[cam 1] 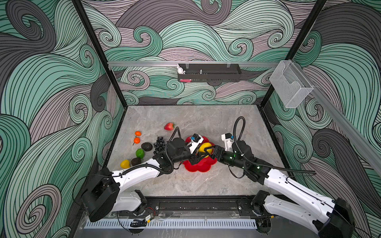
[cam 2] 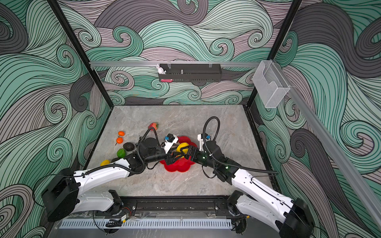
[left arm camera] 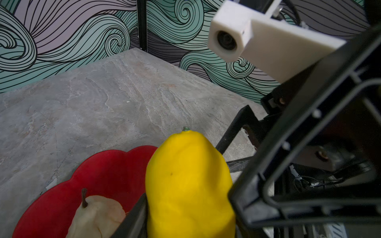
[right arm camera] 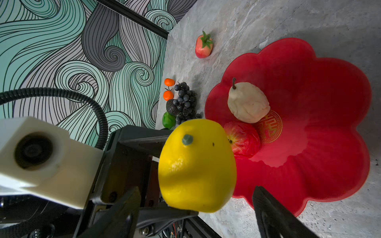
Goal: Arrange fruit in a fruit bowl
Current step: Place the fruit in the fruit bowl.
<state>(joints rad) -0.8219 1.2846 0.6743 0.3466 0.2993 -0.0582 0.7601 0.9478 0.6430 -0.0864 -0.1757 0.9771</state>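
Left tool (left arm camera: 191, 206): clamped on large lemon (right arm camera: 196, 164), held above fruit bowl (right arm camera: 319, 103).
Right tool (right arm camera: 195, 187): jaws apart, flanking that lemon (no contact visible).
In fruit bowl: beige pear (right arm camera: 248, 103), red apple (right arm camera: 243, 140), side by side.
Counter (right arm camera: 268, 20) beside fruit bowl: grape bunch (right arm camera: 185, 103), strawberry (right arm camera: 203, 47).

A long black perforated metal tray (cam 1: 209, 75) hangs from a silver aluminium rail (cam 1: 144, 64) at the upper centre of both top views. A small white rabbit figurine (cam 1: 180, 69) sits at its left end, with a pink tag (cam 1: 185, 80) just below. At the upper right, a clear mesh bin (cam 1: 290, 86) hangs on the side rail. Teal and grey swirling-wave wallpaper (cam 1: 185, 31) surrounds a grey marbled tabletop (cam 1: 195, 117). A white slotted strip (cam 1: 171, 224) runs along the bottom edge.
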